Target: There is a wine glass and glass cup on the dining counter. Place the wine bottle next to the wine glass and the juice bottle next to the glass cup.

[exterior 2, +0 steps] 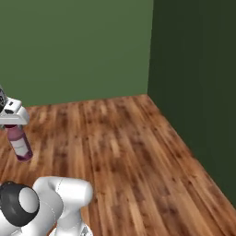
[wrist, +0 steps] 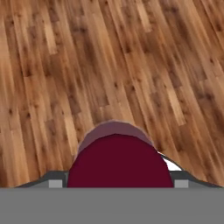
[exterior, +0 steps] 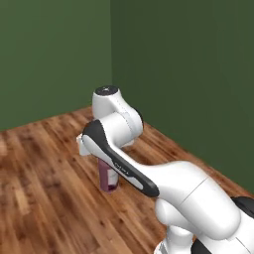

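The juice bottle (exterior: pixel 106 177) is small and dark red, with a paler pinkish label band. It hangs upright under the hand, above the wooden floor. My gripper (exterior 2: pixel 13 125) is shut on its upper part, and the bottle's body (exterior 2: pixel 20 144) sticks out below the fingers. In the hand view the round maroon cap (wrist: pixel 118 162) sits between the two finger tips, with floor planks beyond it. In the left base view the arm's forearm covers the bottle's top. The wine bottle, wine glass, glass cup and dining counter are out of view.
Brown wooden floor (exterior 2: pixel 124 152) spreads under and ahead of the arm. Dark green walls (exterior 2: pixel 83 46) meet in a corner (exterior: pixel 111 54) ahead. No furniture stands on the visible floor.
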